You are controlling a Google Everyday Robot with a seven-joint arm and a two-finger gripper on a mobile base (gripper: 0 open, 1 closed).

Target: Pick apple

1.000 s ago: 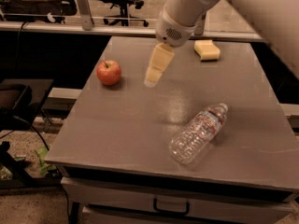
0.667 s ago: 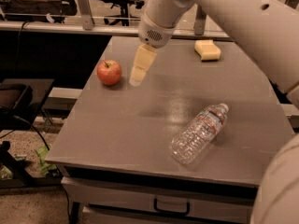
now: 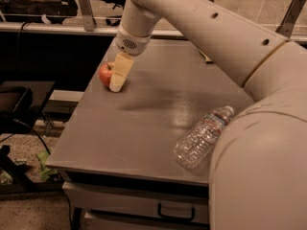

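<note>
Your gripper (image 3: 116,82) was down at the far left part of the grey table (image 3: 144,128), its pale yellow tip roughly an apple's height above the tabletop. From this view you could not tell whether it was open, closed or already holding anything.

The apple (image 3: 104,74) sat on the table right against the gripper, on the side that falls to the camera's left. The gripper covered the apple's near-right flank, so only part of the fruit showed. That part was round and red, small beside the gripper's wrist housing (image 3: 130,38), with a smooth skin and a slightly lighter tone toward the top. You could not make out a stem. Whether the gripper actually touched the apple or only overlapped it in the view was not clear.

Above the gripper, the cream-coloured arm (image 3: 206,28) ran up and across to the right, then filled the lower right corner of the picture.

Well away from the gripper, toward the table's near edge and to the camera's right, a clear plastic bottle (image 3: 201,139) lay on its side, its cap end pointing back toward the far right. Below the near edge a drawer front with a handle (image 3: 175,213) was visible.
</note>
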